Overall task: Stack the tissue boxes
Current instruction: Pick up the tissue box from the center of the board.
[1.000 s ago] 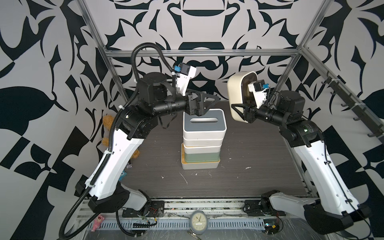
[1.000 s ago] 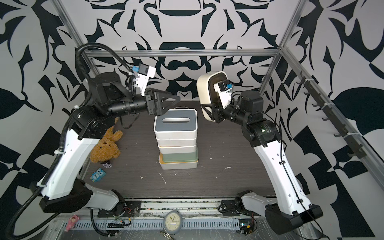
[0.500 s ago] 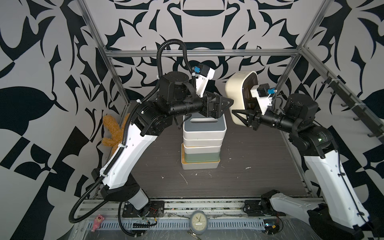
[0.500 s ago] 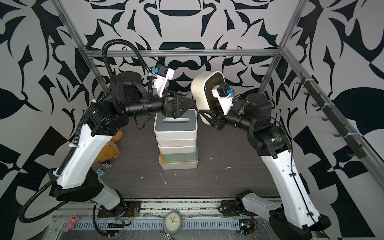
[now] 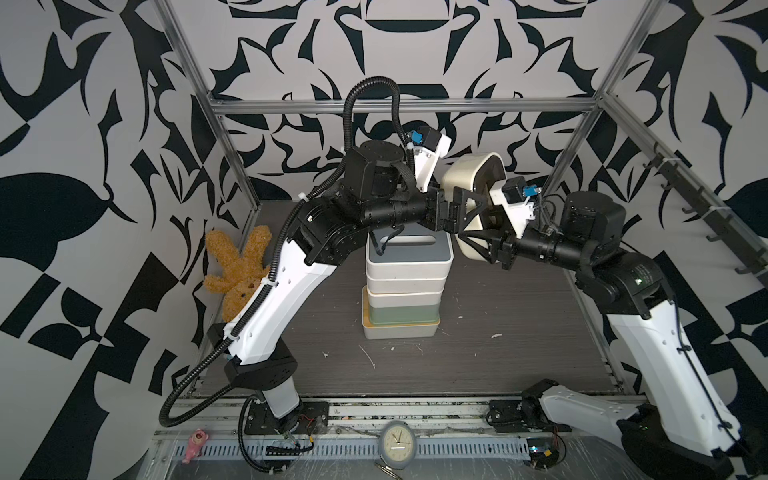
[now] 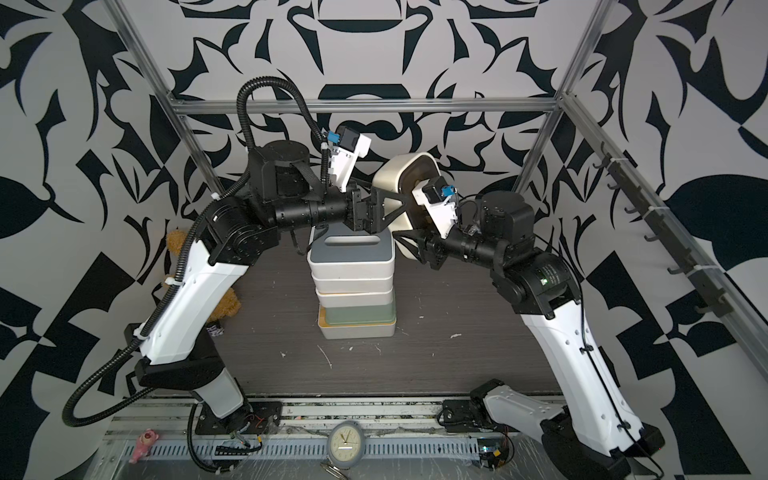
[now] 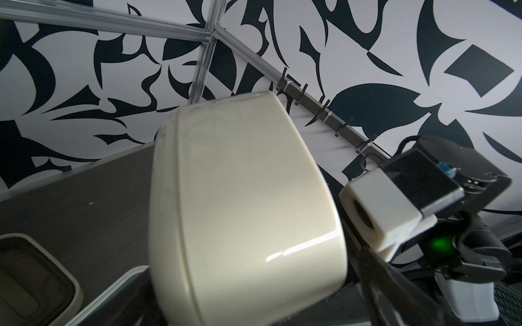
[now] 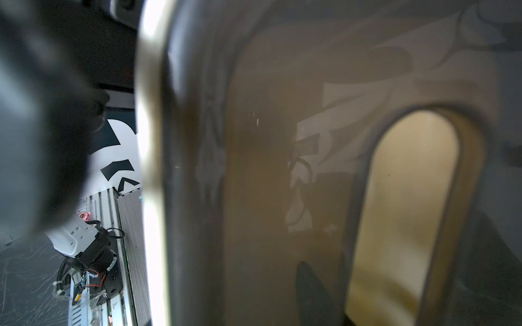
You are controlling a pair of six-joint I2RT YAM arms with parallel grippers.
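stack (image 5: 405,291) of five tissue boxes stands mid-table, with the grey-lidded box (image 5: 409,249) on top and a mint box (image 5: 401,318) near the bottom. the cream box (image 5: 467,176) hangs in the air beside the stack top, on the right arm's side, tipped on edge with its lid facing that arm. the right claw (image 5: 476,245) is clamped on its lower edge. the left claw (image 5: 471,212) stands wide open at the box's other side; whether its fingers touch cannot be told.

both top views show arms, stack and held box together. only the left wrist view shows the cream box (image 7: 243,203) from its smooth rounded back, with the right arm's wrist camera (image 7: 387,211) beyond it and a corner of the grey-lidded box (image 7: 36,268). the right wrist view fills with the dark lid (image 8: 268,169) and its oval slot (image 8: 401,211), blurred.

the table (image 5: 519,332) is dark wood grain flecked with white scraps. a teddy bear (image 5: 239,274) leans at the left wall. a clock (image 5: 397,440) and a pink figure (image 5: 197,442) lie by the front rail. the walls are patterned black and white inside a metal frame (image 5: 291,106); a hook rail (image 5: 706,210) runs along the right wall.
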